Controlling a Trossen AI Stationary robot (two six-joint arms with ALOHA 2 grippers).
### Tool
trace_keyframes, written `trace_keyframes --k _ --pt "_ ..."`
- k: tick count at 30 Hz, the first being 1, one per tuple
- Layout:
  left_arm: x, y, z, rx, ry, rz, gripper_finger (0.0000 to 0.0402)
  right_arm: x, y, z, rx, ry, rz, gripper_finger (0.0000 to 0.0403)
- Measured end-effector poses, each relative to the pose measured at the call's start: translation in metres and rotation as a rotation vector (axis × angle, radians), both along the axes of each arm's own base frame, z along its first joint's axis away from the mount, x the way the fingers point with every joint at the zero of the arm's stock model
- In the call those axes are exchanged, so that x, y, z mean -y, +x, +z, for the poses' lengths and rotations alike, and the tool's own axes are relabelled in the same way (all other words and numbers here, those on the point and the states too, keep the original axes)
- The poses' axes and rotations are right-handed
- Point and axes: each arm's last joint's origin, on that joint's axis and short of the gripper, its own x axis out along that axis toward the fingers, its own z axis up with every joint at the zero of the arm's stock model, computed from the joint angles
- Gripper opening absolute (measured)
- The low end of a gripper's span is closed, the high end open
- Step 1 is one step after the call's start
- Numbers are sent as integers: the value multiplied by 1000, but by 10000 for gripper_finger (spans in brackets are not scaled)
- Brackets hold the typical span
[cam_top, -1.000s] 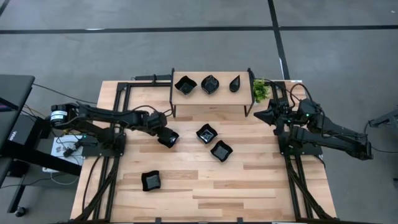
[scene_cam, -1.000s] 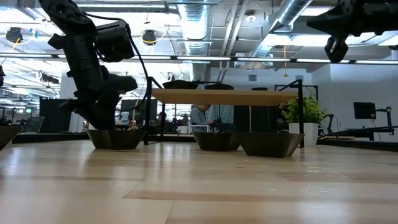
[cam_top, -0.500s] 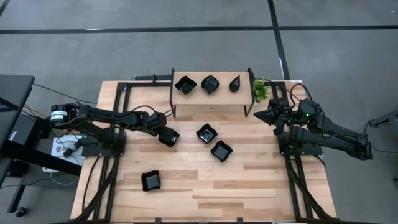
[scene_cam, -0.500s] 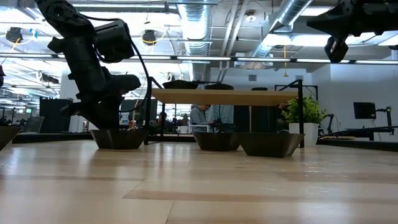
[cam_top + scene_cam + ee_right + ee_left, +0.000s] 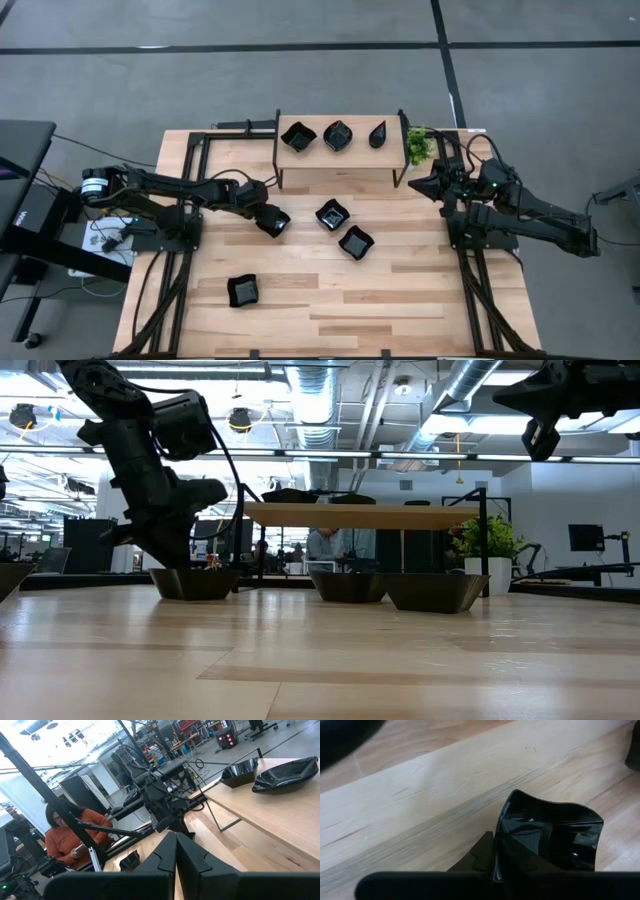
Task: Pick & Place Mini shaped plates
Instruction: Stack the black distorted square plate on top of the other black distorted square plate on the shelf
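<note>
A glossy black mini shaped plate [image 5: 555, 837] with a wavy edge rests flat on the wooden table [image 5: 400, 300], left of centre. My left gripper [image 5: 268, 220] slants down onto it and is shut on its wall. Two more plates [image 5: 332, 213] [image 5: 356, 241] lie at mid-table and one [image 5: 243, 291] lies near the front left. Three plates [image 5: 298, 136] [image 5: 338, 135] [image 5: 378, 134] sit on the raised shelf [image 5: 340, 160]. My right gripper [image 5: 420, 185] hangs shut and empty, high at the table's right. My left gripper has the plate's wall [image 5: 501, 832] at the side toward the table's left edge, one finger [image 5: 479, 854] outside it and the other inside the hollow. The fingers slant down from the table's left. The plate's underside [image 5: 195, 592] stays on the table.
A small green plant [image 5: 418, 145] stands at the shelf's right end. Dark metal frames [image 5: 190, 200] run along both sides of the table. Bare wood lies at the front right. A person in an orange top [image 5: 65, 840] sits beyond the table.
My left gripper has tipped a little and nudged toward the table's right. The plate under it has slid a short way the same way, still flat on the table.
</note>
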Motion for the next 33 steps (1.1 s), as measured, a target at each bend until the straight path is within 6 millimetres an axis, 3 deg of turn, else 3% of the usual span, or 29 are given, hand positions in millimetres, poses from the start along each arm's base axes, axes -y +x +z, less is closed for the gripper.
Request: trace_keyframes --k 8,13,17,25,33 --pt "0 1 2 18 -2 -3 8 0 0 0 0 0 0 1" --pt "2 1 15 123 -54 -42 7 0 0 0 0 0 0 1" --pt "4 1 40 280 -53 -96 6 0 0 0 -1 0 0 1" --pt "5 4 109 582 91 -150 5 1 0 0 -1 0 -22 1" --pt "-34 19 167 656 324 -84 4 1 0 0 -1 -1 -31 1"
